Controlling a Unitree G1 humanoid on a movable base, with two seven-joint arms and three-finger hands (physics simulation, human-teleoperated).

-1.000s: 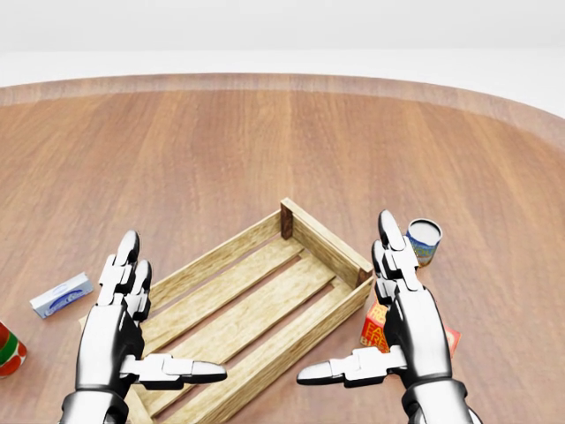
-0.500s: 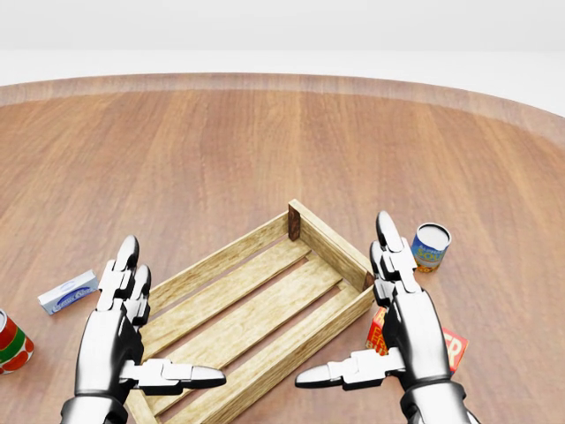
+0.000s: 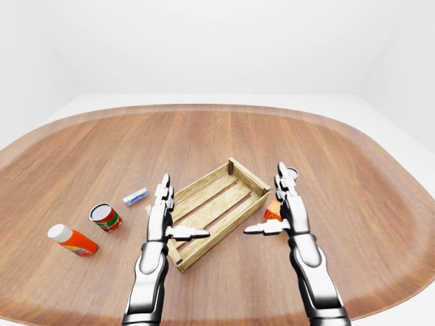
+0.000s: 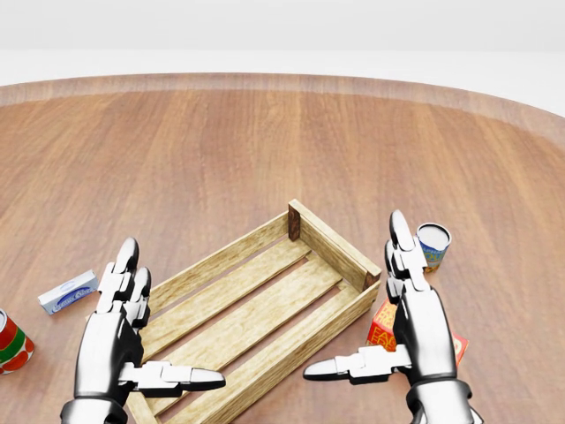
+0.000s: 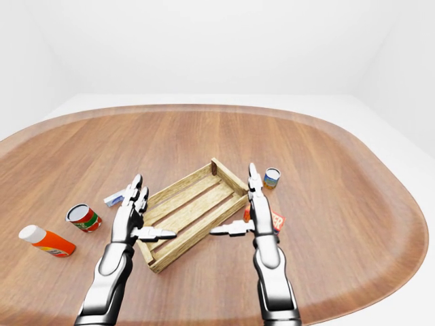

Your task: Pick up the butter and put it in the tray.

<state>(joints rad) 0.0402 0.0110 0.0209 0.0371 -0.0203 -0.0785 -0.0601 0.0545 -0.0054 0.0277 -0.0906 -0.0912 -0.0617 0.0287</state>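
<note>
Far left in the left-eye view, an orange bottle (image 3: 72, 240) is standing on the wooden table (image 3: 204, 136), a red can (image 3: 105, 217) standing just beside it. The butter (image 4: 67, 291) is sitting flat on the table, apart from the tray (image 4: 256, 309). The left hand (image 4: 119, 340) is hovering over the tray's left end, fingers spread, holding nothing. The right hand (image 4: 410, 322) is hanging beside the tray's right wall, fingers spread too, partly covering a red box (image 4: 381, 329). A blue can (image 4: 433, 245) is standing just beyond it.
</note>
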